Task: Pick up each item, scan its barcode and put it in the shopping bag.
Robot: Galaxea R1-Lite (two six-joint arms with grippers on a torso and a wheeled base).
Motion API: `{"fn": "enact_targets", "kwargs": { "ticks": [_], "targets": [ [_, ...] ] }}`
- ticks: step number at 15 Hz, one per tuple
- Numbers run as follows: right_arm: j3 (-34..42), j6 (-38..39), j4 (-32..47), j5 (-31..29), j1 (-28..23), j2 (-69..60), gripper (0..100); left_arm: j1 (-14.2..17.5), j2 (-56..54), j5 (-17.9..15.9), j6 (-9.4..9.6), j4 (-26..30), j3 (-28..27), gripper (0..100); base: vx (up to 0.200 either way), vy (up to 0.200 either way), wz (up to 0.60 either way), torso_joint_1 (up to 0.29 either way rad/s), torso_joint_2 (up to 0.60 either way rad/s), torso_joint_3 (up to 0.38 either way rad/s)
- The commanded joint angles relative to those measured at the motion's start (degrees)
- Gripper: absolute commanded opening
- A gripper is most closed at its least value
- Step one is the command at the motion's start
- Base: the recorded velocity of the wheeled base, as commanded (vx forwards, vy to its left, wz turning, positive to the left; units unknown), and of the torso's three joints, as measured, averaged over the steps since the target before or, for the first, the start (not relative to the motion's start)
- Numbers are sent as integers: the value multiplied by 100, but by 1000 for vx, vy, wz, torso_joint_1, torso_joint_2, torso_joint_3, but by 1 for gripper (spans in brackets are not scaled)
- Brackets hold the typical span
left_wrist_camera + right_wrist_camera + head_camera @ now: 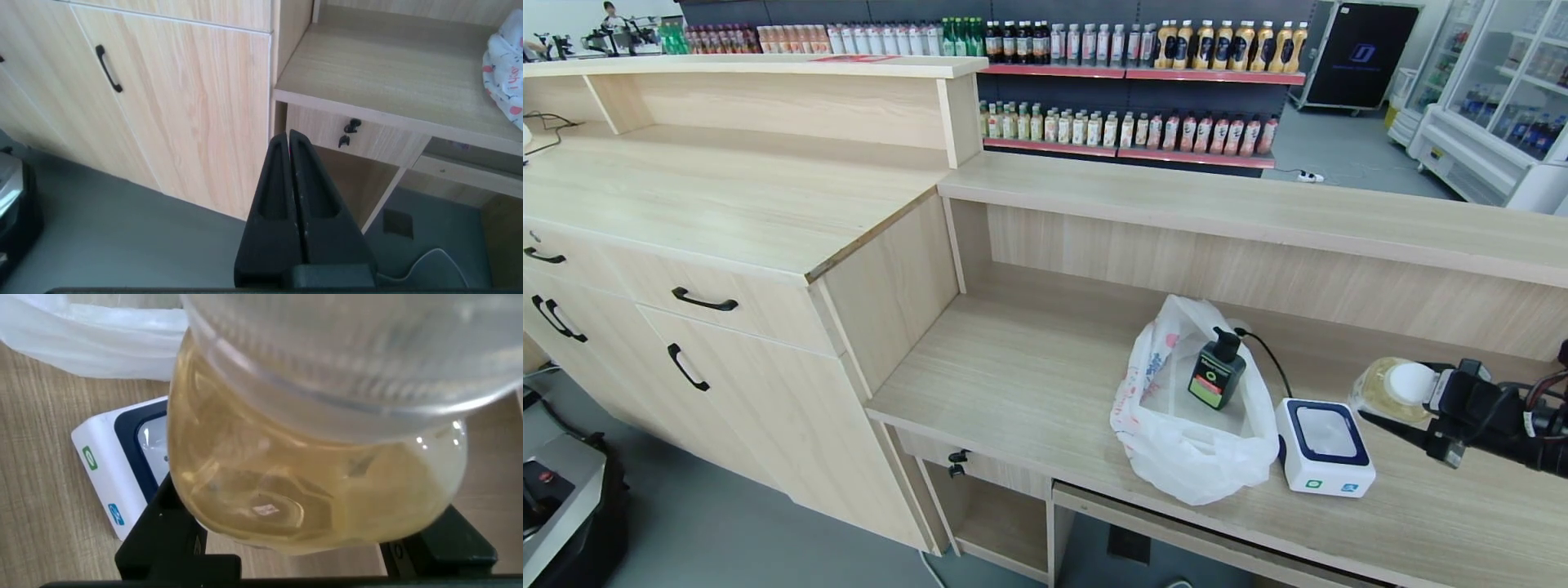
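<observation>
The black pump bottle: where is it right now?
The black pump bottle stands inside the shopping bag on the lower counter, just left of the scanner in the head view. The right gripper holds a yellowish bottle past the scanner.

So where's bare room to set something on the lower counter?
Bare: the light wooden lower counter from the cabinet side wall to the white plastic shopping bag. Crowded: the bag, the white box scanner and the clear jar of yellow liquid in the right gripper sit close together.
</observation>
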Motion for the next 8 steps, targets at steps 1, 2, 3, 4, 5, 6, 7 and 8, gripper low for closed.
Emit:
{"fn": "enact_targets", "kwargs": {
  "ticks": [1, 2, 3, 4, 5, 6, 7, 8],
  "targets": [
    [-25, -4, -6, 2, 106, 75, 0, 0, -2, 2, 0, 0, 0, 0, 0, 0, 0, 0, 0, 0],
    [-52, 4, -41, 2, 132, 119, 0, 0, -2, 2, 0, 0, 0, 0, 0, 0, 0, 0, 0, 0],
    [-78, 4, -50, 2, 159, 136, 0, 0, -2, 2, 0, 0, 0, 0, 0, 0, 0, 0, 0, 0],
    [-87, 4, -50, 2, 176, 145, 0, 9, -2, 2, 0, 0, 0, 0, 0, 0, 0, 0, 0, 0],
    [-87, -4, -59, 2, 176, 172, 0, 0, -2, 2, 0, 0, 0, 0, 0, 0, 0, 0, 0, 0],
    [-122, -4, -112, 2, 202, 207, 0, 0, -2, 2, 0, 0, 0, 0, 0, 0, 0, 0, 0, 0],
    [-140, -4, -200, 2, 246, 251, 0, 0, -2, 2, 0, 0, 0, 0, 0, 0, 0, 0, 0, 0],
    [-140, -4, -288, 2, 273, 286, 0, 0, -2, 2, 0, 0, 0, 0, 0, 0, 0, 0, 0, 0]
  ]
}}
